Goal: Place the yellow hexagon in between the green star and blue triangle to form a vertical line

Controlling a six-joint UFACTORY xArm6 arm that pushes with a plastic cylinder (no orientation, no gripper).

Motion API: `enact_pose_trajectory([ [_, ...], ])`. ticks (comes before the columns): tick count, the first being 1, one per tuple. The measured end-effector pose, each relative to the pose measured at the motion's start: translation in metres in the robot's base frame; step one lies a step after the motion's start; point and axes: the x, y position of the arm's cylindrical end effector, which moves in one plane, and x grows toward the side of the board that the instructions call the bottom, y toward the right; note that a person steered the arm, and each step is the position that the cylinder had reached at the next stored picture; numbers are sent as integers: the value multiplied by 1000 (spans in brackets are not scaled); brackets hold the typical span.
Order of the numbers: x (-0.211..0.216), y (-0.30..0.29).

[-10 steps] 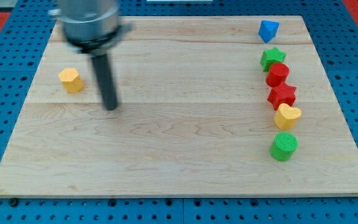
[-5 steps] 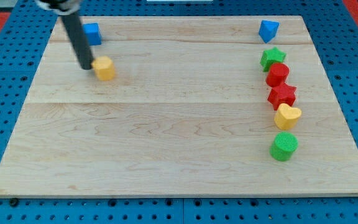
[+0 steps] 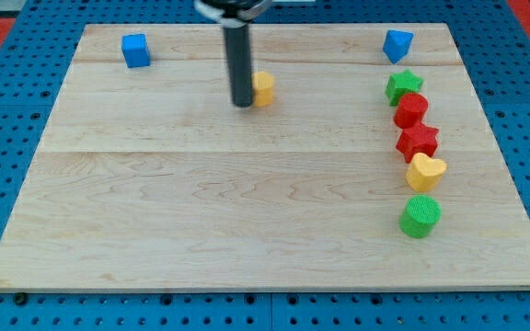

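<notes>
The yellow hexagon [image 3: 263,89] lies on the wooden board in the upper middle. My tip [image 3: 242,103] touches its left side, and the rod hides part of it. The blue triangle [image 3: 397,45] sits at the upper right. The green star [image 3: 403,86] lies just below it, with a small gap between them. The hexagon is well to the left of that gap.
Below the green star, a red cylinder [image 3: 411,110], a red star [image 3: 419,142], a yellow heart [image 3: 425,171] and a green cylinder [image 3: 420,216] run down the right side. A blue cube [image 3: 136,51] sits at the upper left. The board [image 3: 201,211] rests on a blue pegboard.
My tip has swept to the right, pushing the yellow hexagon from the left side of the board to the upper middle. The blue cube is now uncovered.
</notes>
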Motion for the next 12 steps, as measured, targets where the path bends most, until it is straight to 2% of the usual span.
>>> enact_pose_trajectory([
  [1, -27, -2],
  [2, -34, 16],
  [5, -52, 150],
  [6, -82, 116],
  [7, -104, 147],
  [11, -73, 145],
  [12, -69, 161],
])
